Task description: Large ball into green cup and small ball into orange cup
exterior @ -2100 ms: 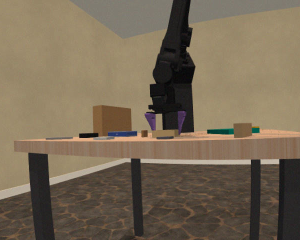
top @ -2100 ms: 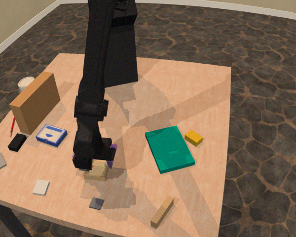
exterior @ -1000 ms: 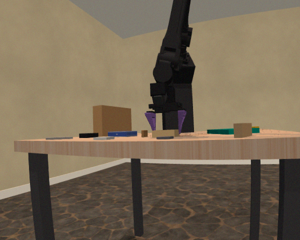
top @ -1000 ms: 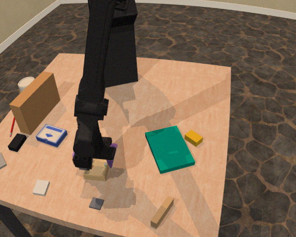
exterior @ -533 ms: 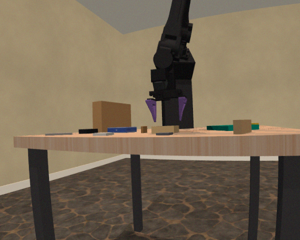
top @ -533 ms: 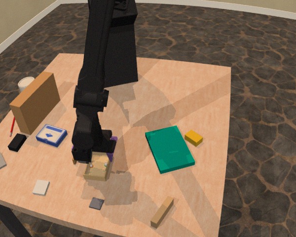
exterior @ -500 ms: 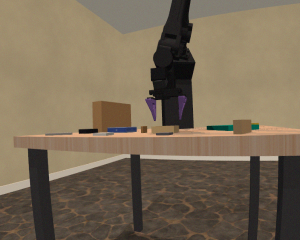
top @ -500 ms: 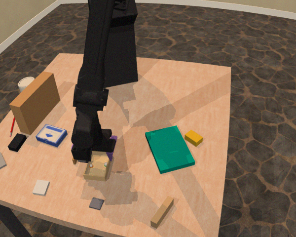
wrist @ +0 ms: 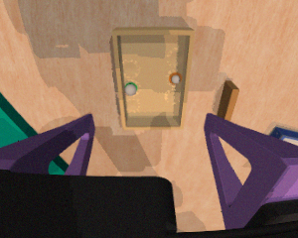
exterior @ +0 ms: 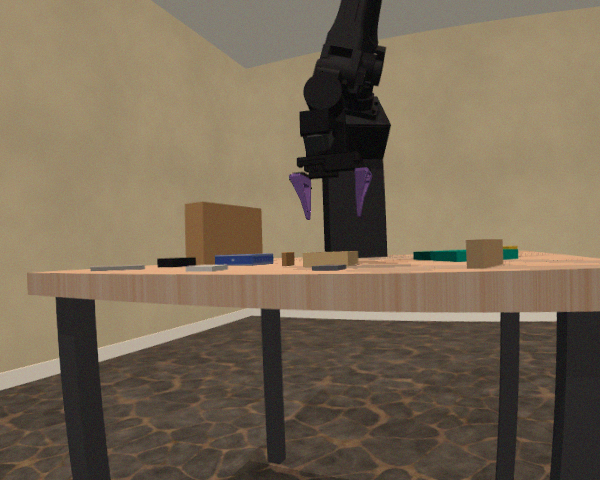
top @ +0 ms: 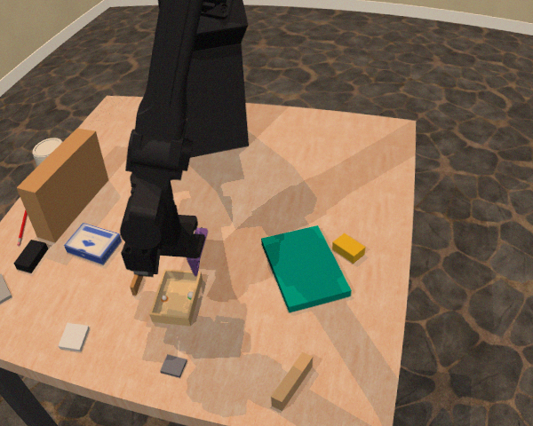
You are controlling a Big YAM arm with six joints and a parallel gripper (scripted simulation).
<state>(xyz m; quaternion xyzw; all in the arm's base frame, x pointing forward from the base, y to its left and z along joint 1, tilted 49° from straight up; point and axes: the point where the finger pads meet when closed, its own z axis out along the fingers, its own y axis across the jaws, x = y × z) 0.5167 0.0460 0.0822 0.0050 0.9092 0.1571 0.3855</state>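
Note:
The wooden puzzle (top: 176, 297) is a shallow tan box lying flat on the table; it also shows in the wrist view (wrist: 152, 78) and as a low tan block in the exterior view (exterior: 329, 258). Inside, a ball sits at the green cup (wrist: 129, 87) and another ball at the orange cup (wrist: 175, 78). I cannot tell the ball sizes apart. My gripper (exterior: 331, 193) with purple fingers hangs open and empty well above the puzzle, touching nothing. In the wrist view the fingers stand apart on either side below the puzzle.
Around the puzzle lie a small brown block (top: 136, 284), a blue box (top: 92, 242), a tall brown box (top: 62, 183), a green flat box (top: 305, 267), a yellow block (top: 348, 248), a grey tile (top: 173, 365), a white tile (top: 73, 336), a tan bar (top: 291, 380).

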